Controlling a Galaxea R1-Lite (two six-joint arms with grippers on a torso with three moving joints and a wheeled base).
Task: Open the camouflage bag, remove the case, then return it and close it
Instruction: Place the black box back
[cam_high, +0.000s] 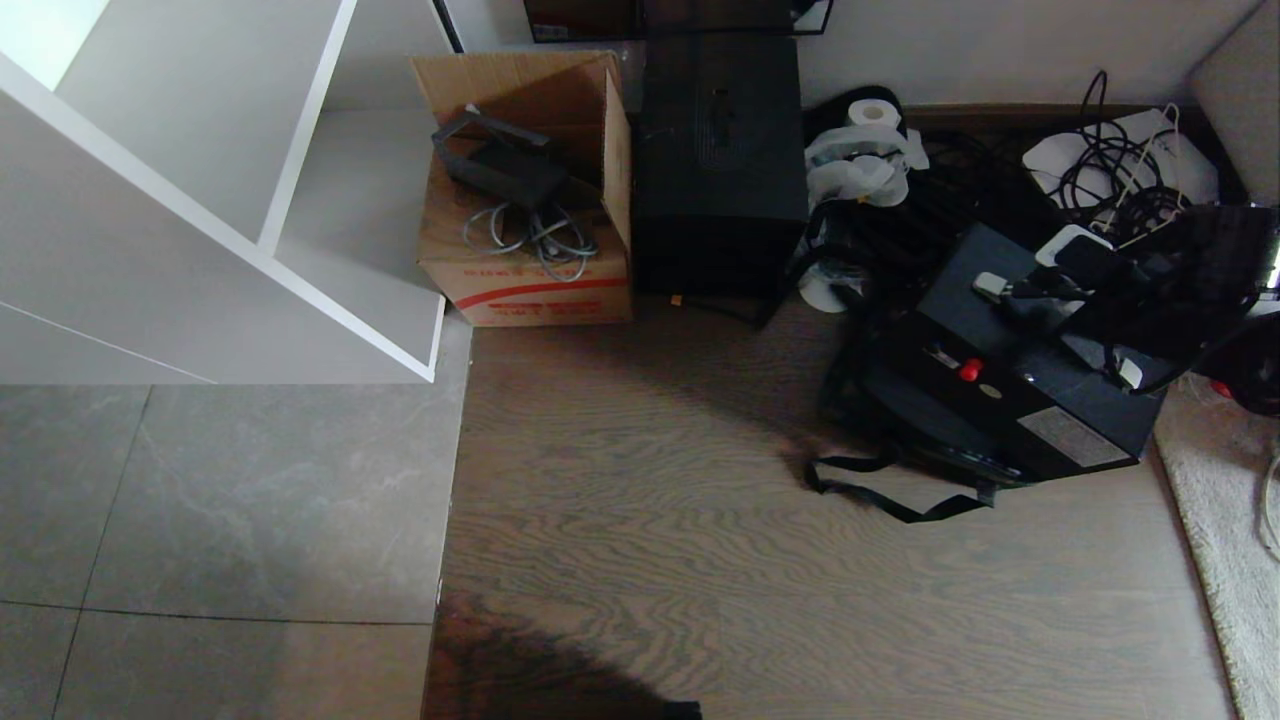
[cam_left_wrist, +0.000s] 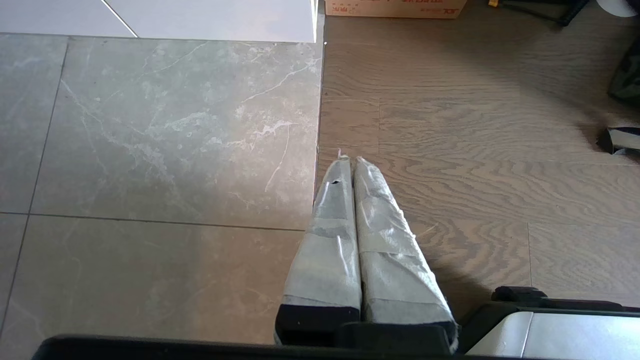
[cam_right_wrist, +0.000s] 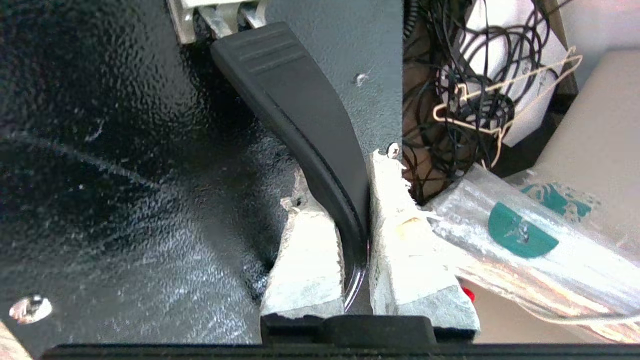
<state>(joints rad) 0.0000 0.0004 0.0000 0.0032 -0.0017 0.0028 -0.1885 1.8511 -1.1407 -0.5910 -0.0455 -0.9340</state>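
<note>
Your right gripper (cam_right_wrist: 345, 200) is clamped on the handle (cam_right_wrist: 295, 110) of the case (cam_high: 1010, 390), its black lid beside the fingers.

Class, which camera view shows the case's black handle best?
The right wrist view: the handle fills the frame close up, pinched by the right claw against the case. The head view shows the case whole, but the arm hides most of its handle. The left wrist view shows mostly floor.
</note>
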